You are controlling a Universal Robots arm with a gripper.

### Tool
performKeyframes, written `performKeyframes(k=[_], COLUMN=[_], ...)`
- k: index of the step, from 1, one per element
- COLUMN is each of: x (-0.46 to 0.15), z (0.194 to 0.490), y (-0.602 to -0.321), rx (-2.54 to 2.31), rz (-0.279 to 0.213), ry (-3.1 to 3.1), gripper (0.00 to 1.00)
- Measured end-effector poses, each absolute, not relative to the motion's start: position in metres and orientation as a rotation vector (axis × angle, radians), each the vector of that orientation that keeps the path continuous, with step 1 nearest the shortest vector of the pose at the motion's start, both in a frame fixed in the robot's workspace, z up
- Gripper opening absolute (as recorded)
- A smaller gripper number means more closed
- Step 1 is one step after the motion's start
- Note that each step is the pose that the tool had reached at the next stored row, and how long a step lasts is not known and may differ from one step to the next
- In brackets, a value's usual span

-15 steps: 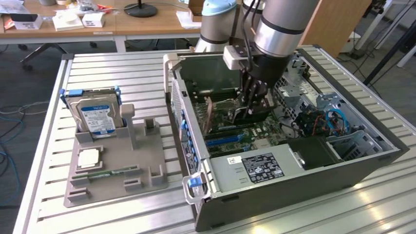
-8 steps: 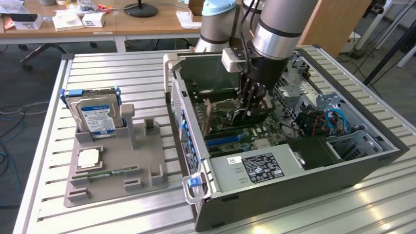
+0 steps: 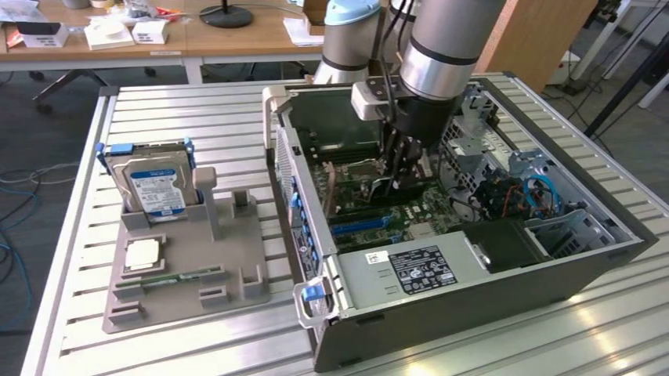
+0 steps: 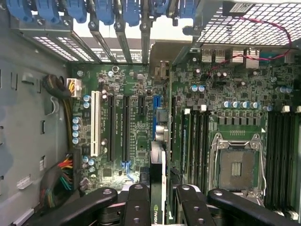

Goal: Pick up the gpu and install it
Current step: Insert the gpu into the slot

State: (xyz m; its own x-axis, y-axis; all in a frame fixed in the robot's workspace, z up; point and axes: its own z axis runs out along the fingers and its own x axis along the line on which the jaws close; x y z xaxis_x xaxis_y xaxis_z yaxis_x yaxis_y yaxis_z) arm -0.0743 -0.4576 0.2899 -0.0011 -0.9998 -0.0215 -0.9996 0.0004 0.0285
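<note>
A slatted metal table [image 3: 188, 110] spans the exterior view and carries all items examined. An open computer case [image 3: 471, 313] lies on its side across the right half of the exterior view, interior facing up. The robot arm [image 3: 444, 39] enters from the upper centre of the exterior view and reaches straight down into the case. A grey parts holder [image 3: 199, 258] sits on the table in the lower left of the exterior view, well apart from the arm. A power supply [image 3: 413, 270] with a black label occupies the near corner of the case. The motherboard [image 4: 136, 84] lines the case floor beneath the tool. A hard drive [image 3: 157, 184] with a blue-white label stands upright at the far end of the holder. The gpu [image 4: 157, 179] is inside the case, held on edge between the fingers [image 4: 138, 197], and reaches toward the expansion slots beside a blue slot [image 4: 155, 101]. Whether it is seated in a slot cannot be determined. The gripper [image 3: 403, 168] is down among the case internals at centre frame in the exterior view, its jaws closed on the gpu. An empty processor socket [image 4: 237, 167] lies close by on the board. A narrow green memory stick [image 3: 172, 276] lies flat in the holder.
</note>
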Motion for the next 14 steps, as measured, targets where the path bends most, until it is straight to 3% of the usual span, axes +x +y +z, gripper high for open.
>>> performKeyframes(k=[14], x=[-0.078], z=[0.276], y=[-0.457], rx=[2.218], rz=[-0.054], ry=[-2.22], gripper=[0.26])
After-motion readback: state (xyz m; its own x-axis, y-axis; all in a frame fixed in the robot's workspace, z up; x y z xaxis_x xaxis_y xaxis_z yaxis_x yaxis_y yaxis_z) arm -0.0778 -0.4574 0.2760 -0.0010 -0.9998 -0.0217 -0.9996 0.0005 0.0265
